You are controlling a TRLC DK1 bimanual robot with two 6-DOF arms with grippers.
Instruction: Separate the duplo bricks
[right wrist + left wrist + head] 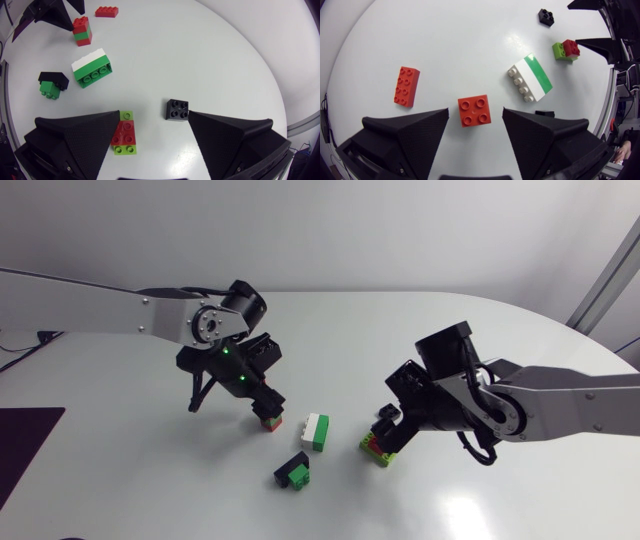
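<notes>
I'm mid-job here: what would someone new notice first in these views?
Two open black claws hanging low: the left claw straddles a red-on-green stack without touching it. The right claw sits over a lime-and-red stack beside one finger and a black brick near the other. Between them lies a white-and-green pair.

No legible txt, labels, nos. or signs in any view. Stud tops on the red brick (474,110), the closest thing seen: too small and blurred to read anything.
</notes>
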